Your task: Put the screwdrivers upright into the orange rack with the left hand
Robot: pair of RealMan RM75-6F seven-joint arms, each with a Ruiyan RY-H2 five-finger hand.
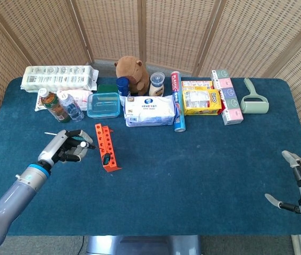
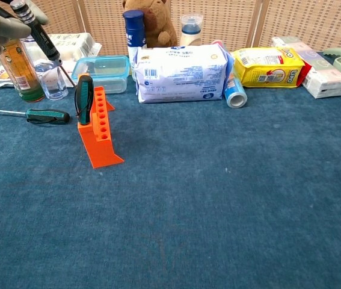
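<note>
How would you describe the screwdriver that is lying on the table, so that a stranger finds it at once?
Start at the orange rack on the left part of the blue table. Beside it, on the side away from the white wipes pack, a green-and-black screwdriver lies flat on the cloth. The others differ: one stands upright in the rack, one is held by the left hand.

Grey arms, pale jointed hands

The left hand (image 1: 65,148) has light grey and black fingers, a blue wrist ring and a smooth grey forearm; the right hand (image 1: 297,183) is pale grey.
</note>
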